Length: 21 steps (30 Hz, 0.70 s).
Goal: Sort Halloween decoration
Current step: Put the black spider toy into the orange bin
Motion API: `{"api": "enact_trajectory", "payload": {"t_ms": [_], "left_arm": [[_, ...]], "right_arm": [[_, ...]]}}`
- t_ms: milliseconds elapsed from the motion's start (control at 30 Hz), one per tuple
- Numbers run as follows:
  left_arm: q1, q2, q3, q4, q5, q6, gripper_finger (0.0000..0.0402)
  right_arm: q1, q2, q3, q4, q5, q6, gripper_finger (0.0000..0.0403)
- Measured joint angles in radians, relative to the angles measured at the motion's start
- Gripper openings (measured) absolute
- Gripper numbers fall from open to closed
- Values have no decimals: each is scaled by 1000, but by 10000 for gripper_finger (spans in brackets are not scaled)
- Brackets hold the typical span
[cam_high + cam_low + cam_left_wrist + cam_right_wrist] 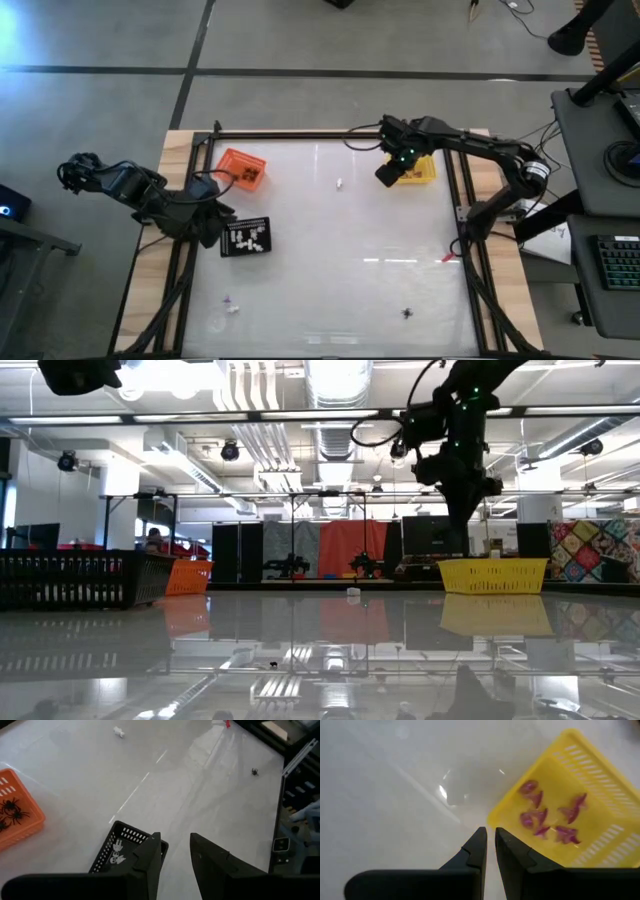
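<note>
The loose Halloween decoration (339, 184), scattered on the bench (330, 230), was judged featherlight, slippery and best pinched centrally, while the right end effector (489, 845), nearly closed, and the left end effector (175, 852), slightly parted, held nothing.

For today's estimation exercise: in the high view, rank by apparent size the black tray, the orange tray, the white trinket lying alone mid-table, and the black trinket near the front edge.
1-2. Black tray and orange tray: they look alike, so no ranking.
3-4. White trinket and black trinket: both are tiny specks, too small to separate.
</note>
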Motion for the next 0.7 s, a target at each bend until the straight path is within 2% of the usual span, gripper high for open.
{"api": "enact_trajectory", "payload": {"t_ms": [267, 700], "left_arm": [[0, 0, 0, -10, 52, 69, 87], [0, -5, 0, -10, 78, 113, 87]], "right_arm": [[65, -19, 0, 0, -3, 59, 34], [66, -12, 0, 7, -2, 59, 34]]}}
